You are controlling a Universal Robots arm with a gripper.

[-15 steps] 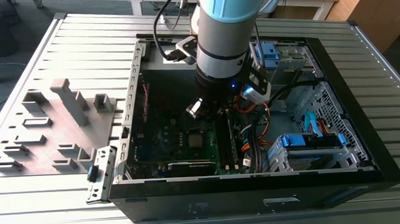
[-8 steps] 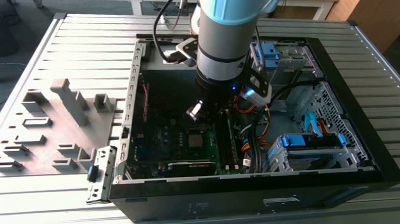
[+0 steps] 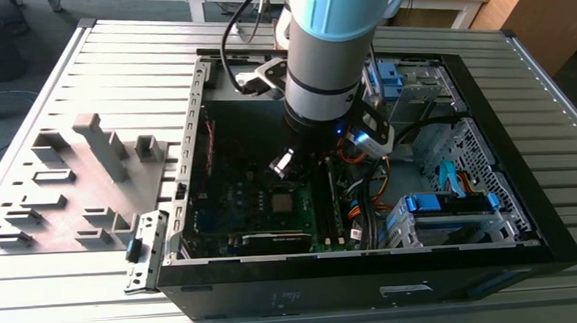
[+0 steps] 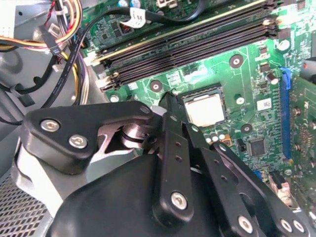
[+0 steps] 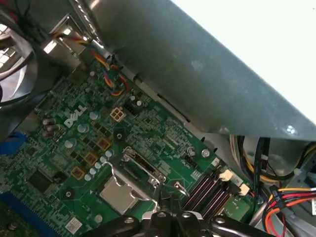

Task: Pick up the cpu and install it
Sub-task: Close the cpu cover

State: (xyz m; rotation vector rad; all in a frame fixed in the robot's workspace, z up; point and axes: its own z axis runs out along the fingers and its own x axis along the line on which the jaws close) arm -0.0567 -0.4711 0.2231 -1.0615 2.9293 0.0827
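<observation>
Nearest us in the second wrist view, the gripper (image 4: 168, 101) hangs over the green motherboard (image 4: 237, 79), its tip just beside the socket. It is clenched shut. Just past it the cpu (image 4: 205, 109) lies flat in the socket, silver top up. Beyond run the black memory slots (image 4: 197, 42). In the exterior view, all this sits inside the open computer case (image 3: 323, 284).

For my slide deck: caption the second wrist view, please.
Gripper close beside the cpu, which lies in its socket on the green motherboard.
</observation>
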